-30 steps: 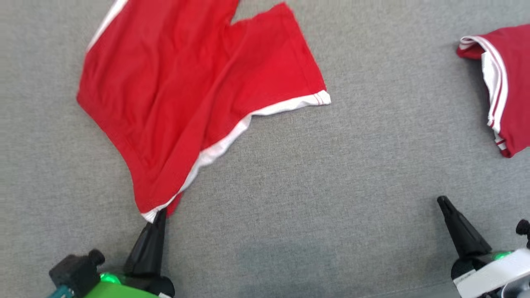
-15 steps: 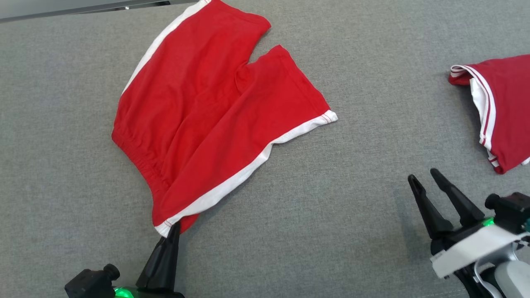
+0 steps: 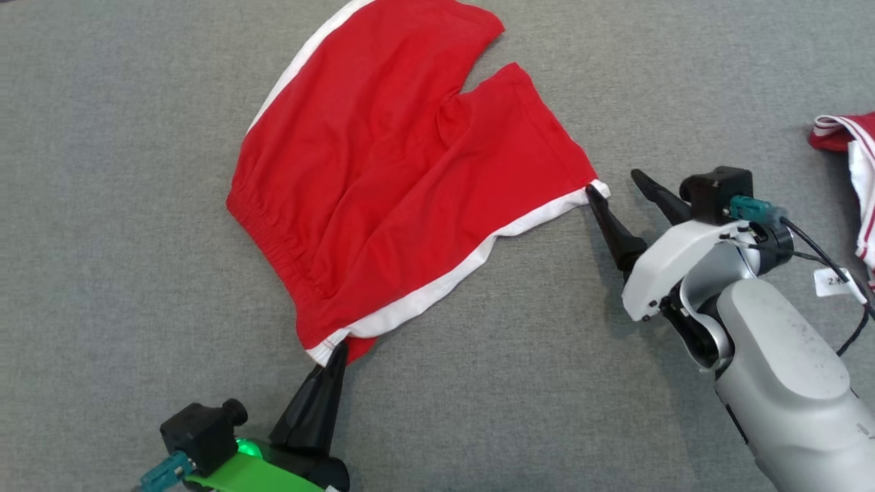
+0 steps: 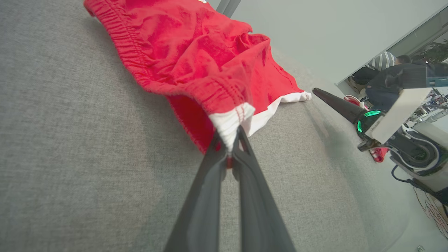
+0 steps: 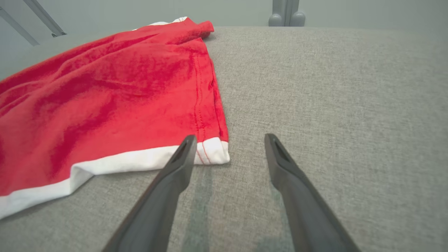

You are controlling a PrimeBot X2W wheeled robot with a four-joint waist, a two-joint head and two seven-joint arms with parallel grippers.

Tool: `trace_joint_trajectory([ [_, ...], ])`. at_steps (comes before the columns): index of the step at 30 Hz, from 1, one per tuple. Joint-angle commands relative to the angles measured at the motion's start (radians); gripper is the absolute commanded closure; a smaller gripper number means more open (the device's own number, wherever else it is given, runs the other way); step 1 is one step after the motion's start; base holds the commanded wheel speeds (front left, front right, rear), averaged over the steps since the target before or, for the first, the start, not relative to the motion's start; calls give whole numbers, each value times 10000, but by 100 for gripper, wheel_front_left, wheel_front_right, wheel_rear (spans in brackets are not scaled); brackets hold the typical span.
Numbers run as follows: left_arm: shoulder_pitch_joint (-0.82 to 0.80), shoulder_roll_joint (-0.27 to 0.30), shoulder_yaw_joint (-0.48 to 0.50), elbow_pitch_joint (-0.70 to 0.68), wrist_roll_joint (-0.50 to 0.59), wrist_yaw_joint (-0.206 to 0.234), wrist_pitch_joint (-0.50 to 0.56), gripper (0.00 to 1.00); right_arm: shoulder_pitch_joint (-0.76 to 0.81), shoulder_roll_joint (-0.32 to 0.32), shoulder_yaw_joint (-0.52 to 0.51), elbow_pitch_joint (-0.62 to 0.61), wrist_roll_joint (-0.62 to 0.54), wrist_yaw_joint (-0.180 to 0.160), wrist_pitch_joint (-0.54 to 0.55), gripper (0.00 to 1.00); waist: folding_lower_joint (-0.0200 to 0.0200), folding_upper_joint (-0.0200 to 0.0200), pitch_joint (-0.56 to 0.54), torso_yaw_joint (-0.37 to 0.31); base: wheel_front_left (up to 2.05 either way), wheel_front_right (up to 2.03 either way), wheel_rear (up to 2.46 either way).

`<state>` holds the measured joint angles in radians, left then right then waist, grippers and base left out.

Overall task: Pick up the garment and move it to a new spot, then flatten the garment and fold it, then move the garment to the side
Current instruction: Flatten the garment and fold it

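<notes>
Pinching shorts at waistband corner, left jaws; right jaws wide at hem

Grey woven fabric surface, pale wall beyond.

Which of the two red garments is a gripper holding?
The red shorts spread in the middle: the left gripper is shut on their waistband corner. The other garment at the right edge lies untouched.

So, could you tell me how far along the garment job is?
Done: the red shorts lie spread on the grey surface. In hand: the left gripper is shut on a waistband corner; the right gripper, fingers open, is at the hem corner, not gripping. Left: flattening, folding, moving aside.
</notes>
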<state>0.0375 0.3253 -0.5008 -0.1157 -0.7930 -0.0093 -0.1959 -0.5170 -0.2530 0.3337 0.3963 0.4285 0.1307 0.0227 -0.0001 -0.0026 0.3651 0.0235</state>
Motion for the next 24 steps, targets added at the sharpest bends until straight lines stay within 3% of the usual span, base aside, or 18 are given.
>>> trace_joint_trajectory([
  [1, -397, -193, -141, 205, 129, -158, -12, 100, -421, 6, 201, 601, 109, 0, 92, 0, 1, 26, 200, 501, 0, 0, 0],
  [11, -716, -570, -370, 645, 66, -357, -165, 100, -967, -4, 1031, 1880, 605, 1, -118, 2, 1, 26, 242, 693, 0, 0, 0],
  [12, -715, -569, -362, 662, 65, -355, -173, 100, -995, 4, 1153, 1923, 705, 1, -87, 59, 1, 26, 248, 675, 0, 0, 0],
  [13, -715, -569, -362, 662, 65, -355, -173, 100, -995, 4, 1153, 1923, 705, 1, -87, 59, 1, 26, 248, 675, 0, 0, 0],
  [14, -714, -565, -347, 672, 57, -355, -191, 100, -1013, -14, 1264, 1922, 861, 3, -72, 100, 1, 26, 250, 656, 0, 0, 0],
  [21, -467, -248, -328, 478, -120, -382, 114, 100, -581, -895, 1389, 1060, 2533, -7, -140, 100, 1, 26, -30, 476, 0, 0, 0],
  [23, -331, -17, -256, 244, -217, -291, 310, 100, -213, -1376, 1232, 557, 3233, -7, 37, 100, 1, 26, -183, 451, 0, 0, 0],
  [24, -130, 239, -211, -132, -313, -163, 575, 100, 323, -1949, 939, -23, 3984, -8, 248, 100, 1, 26, -304, 444, 0, 0, 0],
])
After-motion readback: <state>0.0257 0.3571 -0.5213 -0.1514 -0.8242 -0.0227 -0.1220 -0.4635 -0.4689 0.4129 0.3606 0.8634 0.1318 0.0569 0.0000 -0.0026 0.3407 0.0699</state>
